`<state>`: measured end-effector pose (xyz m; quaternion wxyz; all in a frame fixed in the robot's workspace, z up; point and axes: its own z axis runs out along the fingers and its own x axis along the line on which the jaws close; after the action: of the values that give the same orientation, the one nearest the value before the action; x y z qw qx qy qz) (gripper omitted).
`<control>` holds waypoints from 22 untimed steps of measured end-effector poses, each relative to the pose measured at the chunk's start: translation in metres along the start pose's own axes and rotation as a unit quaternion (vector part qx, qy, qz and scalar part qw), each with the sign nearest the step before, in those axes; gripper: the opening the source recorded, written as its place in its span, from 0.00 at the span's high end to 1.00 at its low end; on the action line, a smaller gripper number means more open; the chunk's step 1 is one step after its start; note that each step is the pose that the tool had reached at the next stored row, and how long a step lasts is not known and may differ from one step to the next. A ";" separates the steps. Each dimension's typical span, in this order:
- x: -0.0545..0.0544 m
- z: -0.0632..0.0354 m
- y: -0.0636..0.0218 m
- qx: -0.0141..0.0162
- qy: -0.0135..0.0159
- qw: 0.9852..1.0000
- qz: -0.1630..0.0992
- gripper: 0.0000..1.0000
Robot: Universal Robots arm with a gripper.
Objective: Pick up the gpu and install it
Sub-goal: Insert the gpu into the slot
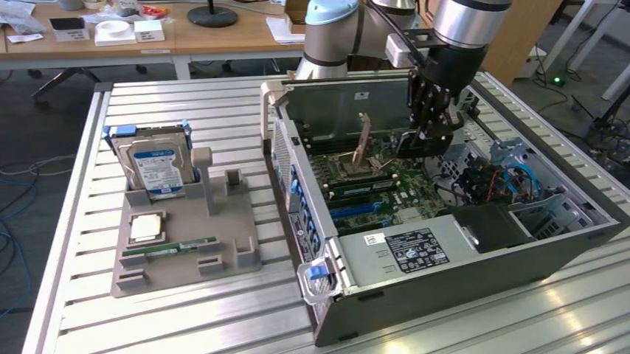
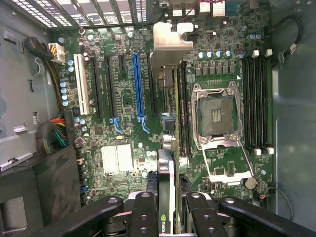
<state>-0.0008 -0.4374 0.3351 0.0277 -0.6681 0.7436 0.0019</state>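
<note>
The open computer case (image 1: 473,280) lies on the slatted metal table with its motherboard (image 2: 123,98) facing up. My gripper (image 1: 433,131) reaches down into it, shut on the gpu (image 1: 421,144), a dark card held on edge. The wrist view looks along the gpu (image 2: 168,148) edge-on: a thin green board with a silver end bracket (image 2: 170,42), clamped between my black fingers (image 2: 143,212). The card hangs over the motherboard between the long blue slot (image 2: 138,84) and the CPU socket (image 2: 216,116). Whether it touches a slot I cannot tell.
A grey holder (image 1: 187,262) on the exterior view's left carries an upright hard drive (image 1: 158,166), a CPU (image 1: 146,227) and a RAM stick (image 1: 182,247). Inside the case are a power supply (image 1: 414,251), drive cages and cables (image 1: 512,181). A desk stands behind.
</note>
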 end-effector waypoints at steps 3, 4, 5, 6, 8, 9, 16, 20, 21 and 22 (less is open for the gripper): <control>0.000 0.0000 0.0000 0.000 0.000 1.000 0.000 0.73; 0.000 0.0000 0.0000 0.000 0.000 1.000 0.000 0.73; 0.000 0.0000 0.0000 0.000 0.000 1.000 0.000 0.73; 0.000 0.0001 0.0000 0.000 0.000 1.000 0.000 0.73; 0.000 0.0019 0.0001 0.000 0.000 1.000 0.000 0.73; 0.000 0.0031 0.0002 0.000 0.000 1.000 0.000 0.73; 0.001 0.0114 0.0009 0.000 0.000 1.000 0.000 0.73; 0.001 0.0121 0.0028 0.000 0.000 1.000 0.000 0.73; 0.001 0.0122 0.0043 0.000 0.000 1.000 0.000 0.73; 0.001 0.0122 0.0063 0.000 0.000 1.000 0.000 0.73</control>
<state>-0.0067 -0.4374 0.3227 0.0276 -0.6680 0.7436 0.0019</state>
